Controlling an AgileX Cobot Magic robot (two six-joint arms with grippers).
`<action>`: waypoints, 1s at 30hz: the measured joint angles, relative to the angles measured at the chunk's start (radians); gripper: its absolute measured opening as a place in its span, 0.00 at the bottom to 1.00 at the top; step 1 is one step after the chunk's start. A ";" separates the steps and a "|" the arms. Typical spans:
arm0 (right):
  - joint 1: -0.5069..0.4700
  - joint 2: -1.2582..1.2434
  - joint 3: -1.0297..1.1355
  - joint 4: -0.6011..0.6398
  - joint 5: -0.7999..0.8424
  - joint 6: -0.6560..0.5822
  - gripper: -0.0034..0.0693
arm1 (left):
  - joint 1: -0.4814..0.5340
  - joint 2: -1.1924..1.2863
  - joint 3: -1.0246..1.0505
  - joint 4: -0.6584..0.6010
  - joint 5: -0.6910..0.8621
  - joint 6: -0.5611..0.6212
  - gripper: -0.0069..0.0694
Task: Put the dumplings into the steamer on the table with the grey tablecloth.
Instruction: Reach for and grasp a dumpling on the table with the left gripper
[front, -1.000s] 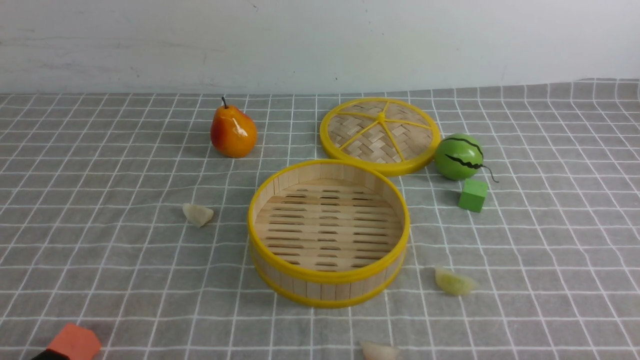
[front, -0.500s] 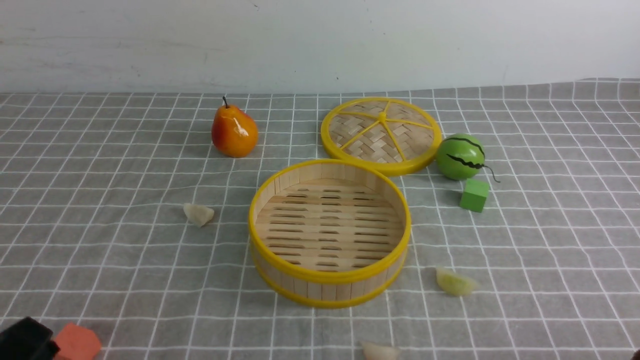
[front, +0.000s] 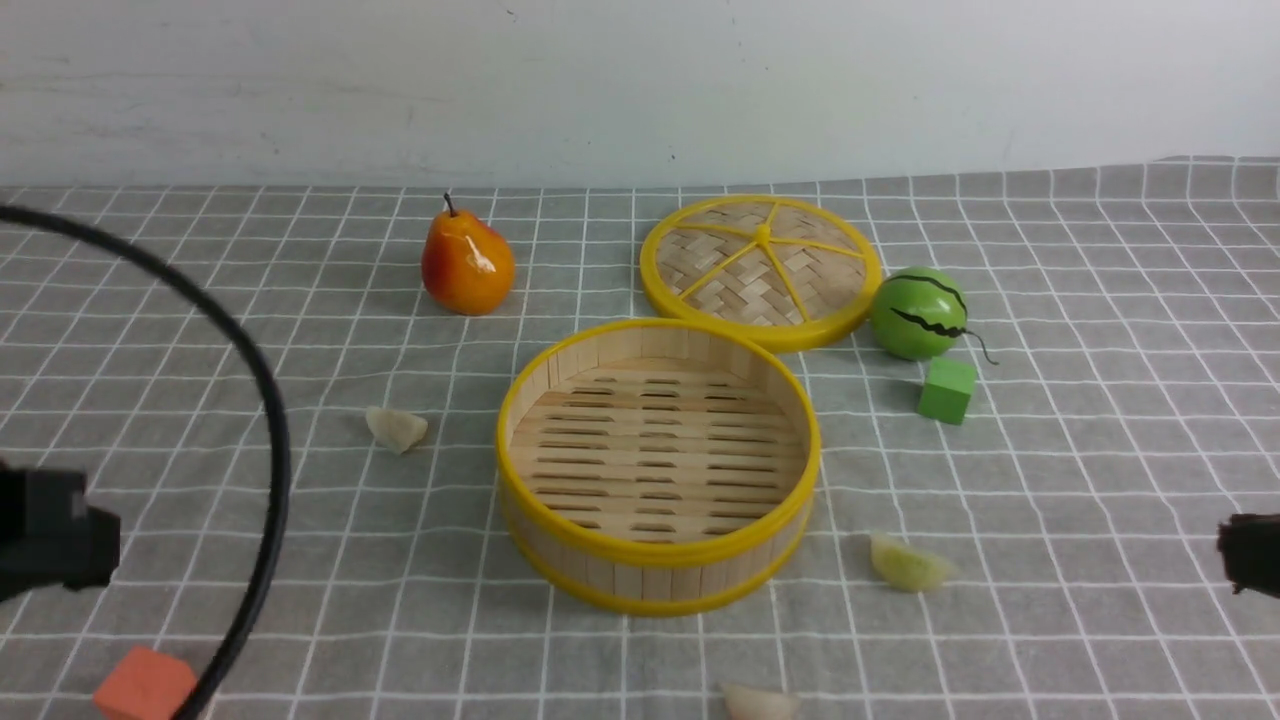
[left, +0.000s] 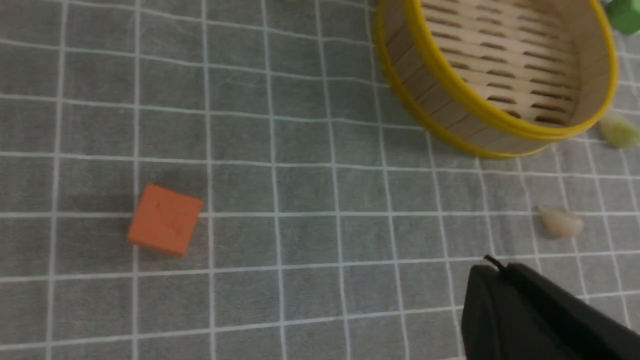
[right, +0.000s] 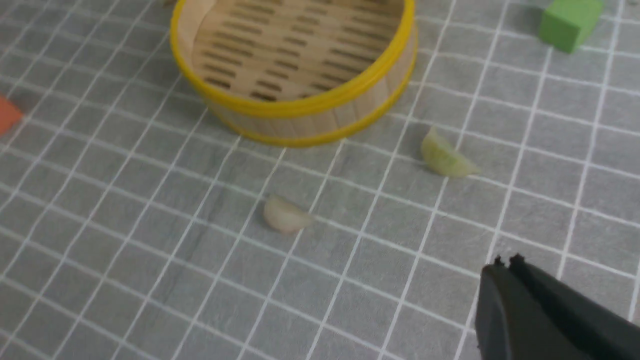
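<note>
Left gripper (left: 500, 265) and right gripper (right: 510, 265): jaws pressed together, pinching nothing. Three toy dumplings (front: 397, 429) (front: 910, 564) (front: 762, 702), bamboo steamer (front: 658, 460) between both pairs of jaws.

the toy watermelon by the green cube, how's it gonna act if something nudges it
The toy watermelon would probably roll, since it looks nearly round. The green cube and yellow-rimmed lid close beside it might check it on those sides. Its shiny skin suggests it could be somewhat slippery to pinch.
</note>
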 joint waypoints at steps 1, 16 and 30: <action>0.026 0.020 -0.011 -0.011 0.011 0.000 0.02 | 0.000 0.041 -0.017 0.003 0.002 -0.002 0.07; 0.206 0.144 -0.038 -0.081 -0.008 -0.004 0.03 | -0.051 0.746 -0.488 0.055 0.018 -0.030 0.60; 0.206 0.144 -0.039 -0.084 -0.003 -0.004 0.04 | -0.194 1.264 -1.017 0.365 0.118 -0.592 0.75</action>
